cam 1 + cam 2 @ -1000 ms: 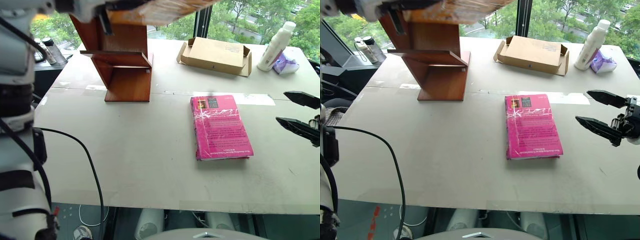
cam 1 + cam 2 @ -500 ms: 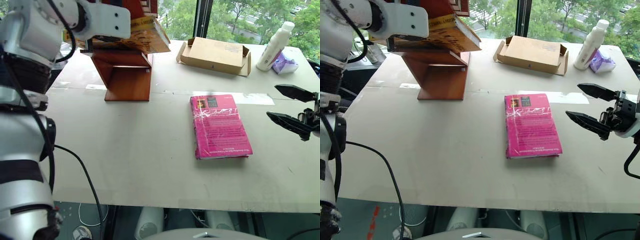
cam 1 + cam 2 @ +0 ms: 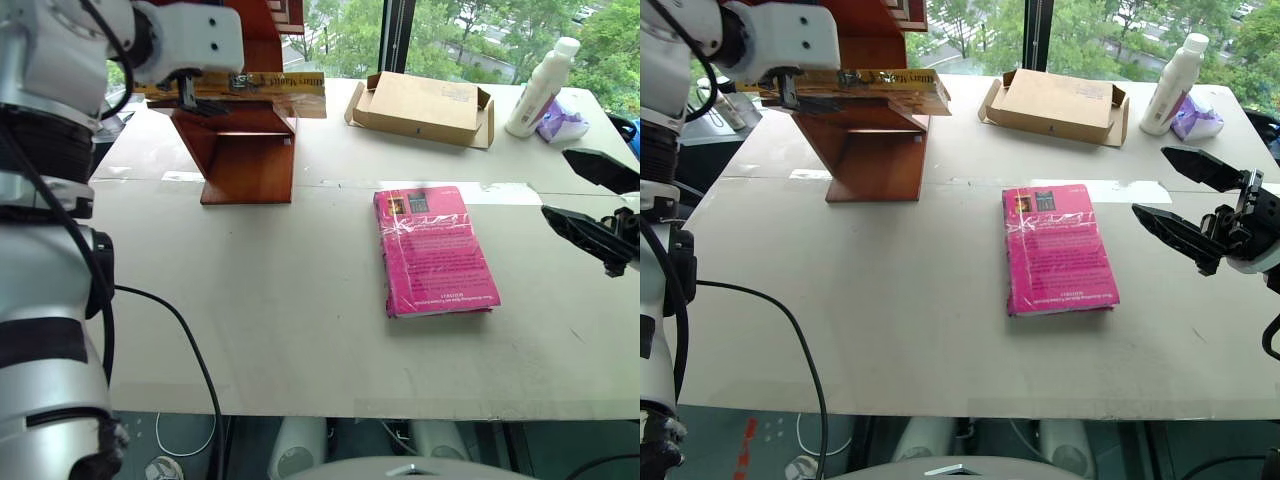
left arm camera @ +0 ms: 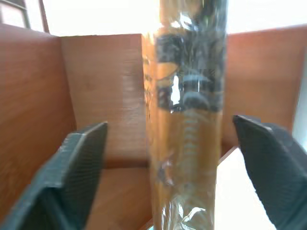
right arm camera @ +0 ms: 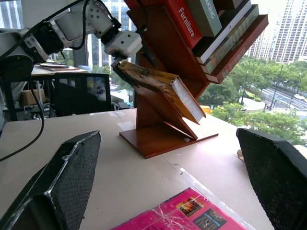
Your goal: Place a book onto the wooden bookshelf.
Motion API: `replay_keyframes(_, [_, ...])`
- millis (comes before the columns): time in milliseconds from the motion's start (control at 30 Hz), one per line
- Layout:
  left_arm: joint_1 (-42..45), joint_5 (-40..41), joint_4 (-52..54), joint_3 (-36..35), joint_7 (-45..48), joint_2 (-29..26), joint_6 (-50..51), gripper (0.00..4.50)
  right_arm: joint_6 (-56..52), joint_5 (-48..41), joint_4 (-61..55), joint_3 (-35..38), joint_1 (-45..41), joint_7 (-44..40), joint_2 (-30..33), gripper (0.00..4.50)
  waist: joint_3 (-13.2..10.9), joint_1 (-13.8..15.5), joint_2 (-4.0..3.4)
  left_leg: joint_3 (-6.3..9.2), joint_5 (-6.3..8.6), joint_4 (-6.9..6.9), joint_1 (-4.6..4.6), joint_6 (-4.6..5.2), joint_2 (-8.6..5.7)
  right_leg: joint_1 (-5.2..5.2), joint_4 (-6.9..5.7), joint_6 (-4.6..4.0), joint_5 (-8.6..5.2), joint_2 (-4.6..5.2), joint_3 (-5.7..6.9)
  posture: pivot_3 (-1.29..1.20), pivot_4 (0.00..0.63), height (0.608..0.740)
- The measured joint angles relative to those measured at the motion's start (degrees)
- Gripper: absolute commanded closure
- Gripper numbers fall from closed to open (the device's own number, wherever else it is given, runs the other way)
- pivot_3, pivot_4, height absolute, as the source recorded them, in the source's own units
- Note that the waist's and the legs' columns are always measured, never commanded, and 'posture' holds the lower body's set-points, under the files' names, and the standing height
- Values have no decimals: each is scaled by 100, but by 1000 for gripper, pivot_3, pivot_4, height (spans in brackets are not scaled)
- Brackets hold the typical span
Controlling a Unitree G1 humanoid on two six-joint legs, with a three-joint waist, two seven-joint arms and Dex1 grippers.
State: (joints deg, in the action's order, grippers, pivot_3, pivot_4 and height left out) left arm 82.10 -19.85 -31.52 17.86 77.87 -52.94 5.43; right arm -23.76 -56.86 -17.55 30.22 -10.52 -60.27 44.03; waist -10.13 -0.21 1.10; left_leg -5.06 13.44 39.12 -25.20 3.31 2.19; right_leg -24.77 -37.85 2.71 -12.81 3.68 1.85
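Yellow book point(image 4: 184, 120) on wooden bookshelf point(image 3: 245, 150), between parted left tool point(image 4: 172, 163) fingers

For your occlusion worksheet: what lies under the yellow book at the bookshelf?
The book lies on a slanted reddish-brown shelf of the wooden bookshelf. Below that shelf is an open compartment. The shelf surface directly beneath the book is covered.

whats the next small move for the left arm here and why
Probably draw the left gripper straight back from the yellow book. The book lies flat on a shelf of the wooden bookshelf, and in the left wrist view both fingers stand apart from its spine, so it looks released. Backing out in line should avoid nudging it.
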Motion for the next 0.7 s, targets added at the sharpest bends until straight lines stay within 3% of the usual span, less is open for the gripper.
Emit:
replay_keyframes(167, [-1218, 1689, 2374, -1592, 89, 111, 2252, 449, -80, -151, 2, 12, -135, 231, -6, 0, 0, -8, 1, 6, 0, 16, -8, 1, -3, 1, -3, 7, -2, 4, 0, 0, 150, 733])
replay_keyframes(267, [-1606, 2680, 3607, -2126, 35, 424, 3687, 449, -119, -210, 7, 4, -252, 332, -6, 0, -3, 14, 6, 18, 0, 25, -10, 2, -3, 4, -12, 8, -1, 2, 11, 0, 150, 733])
replay_keyframes(300, [-1608, 3235, 4199, -2526, -270, 896, 4666, 449, -155, -251, 28, -11, -378, 377, -6, 0, -4, 32, 7, 28, 1, 32, -7, 5, -4, 13, -13, 13, -1, 0, 15, 0, 150, 733])
replay_keyframes(433, [-1867, 4471, 5636, -3150, -1214, 2170, 6546, 449, -256, -308, 53, -45, -673, 444, 14, 0, -2, 65, 5, 30, 15, 25, 78, 26, -6, 96, -3, 38, -13, -2, 12, 0, 150, 733])
replay_keyframes(533, [-3052, 4924, 6264, -3334, -1961, 2891, 7043, 449, -392, -275, 67, -40, -533, 458, 153, 0, 1, 52, -2, 20, 15, 3, 116, 24, -4, 118, -8, 27, -8, -6, -8, 0, 150, 733])
replay_keyframes(700, [-4628, 5043, 6562, -3315, -2581, 2948, 6788, 449, -501, 61, 39, 236, 319, 448, 423, 0, 0, 41, 0, 17, 15, -6, 118, 23, -3, 117, -5, 6, 1, -5, -15, 0, 150, 733])
